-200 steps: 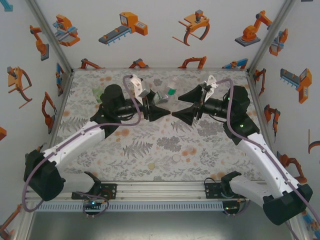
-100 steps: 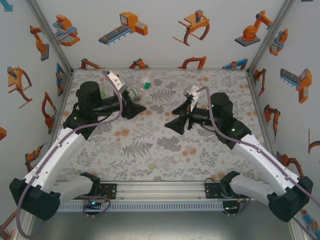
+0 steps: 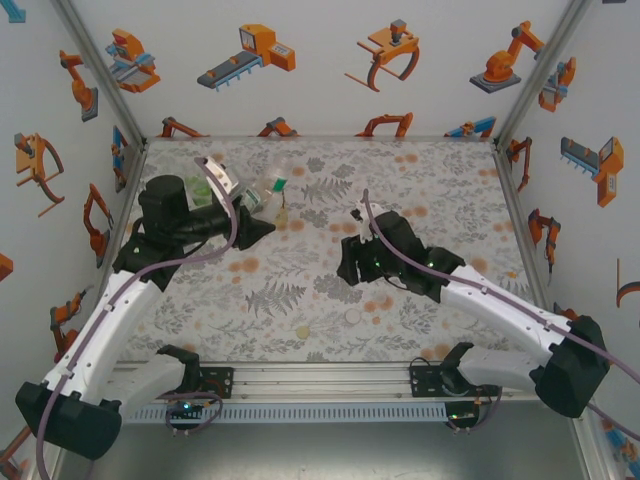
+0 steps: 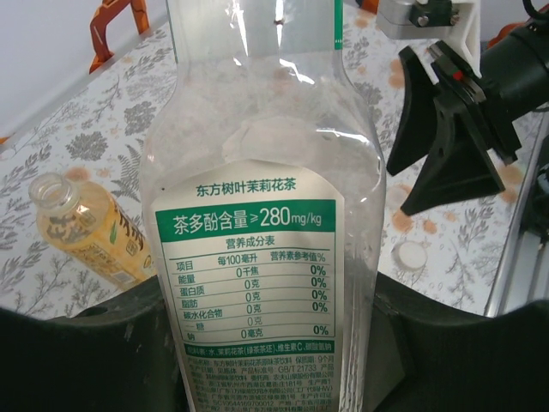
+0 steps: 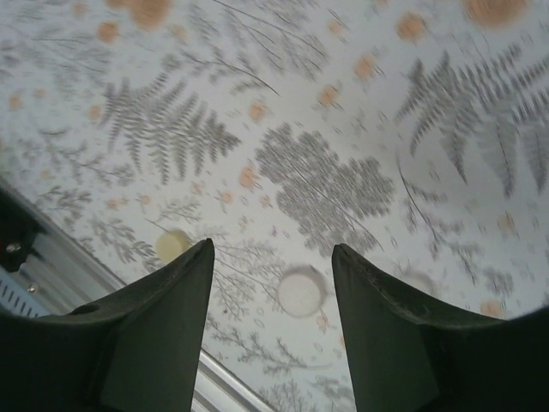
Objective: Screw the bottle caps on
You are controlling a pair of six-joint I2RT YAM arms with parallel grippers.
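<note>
Right wrist, claw [image 5: 273, 247] parted, hovering over white cap [image 5: 302, 290]

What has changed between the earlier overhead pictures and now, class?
The left claw, shut on the clear bottle, carried it leftward toward the far-left corner. The right claw drew back from it, swung toward the near edge, and now hangs open above the white cap. Unchanged: the green label sits on the bottle, and the white cap and pale yellow cap lie where they were.
</note>
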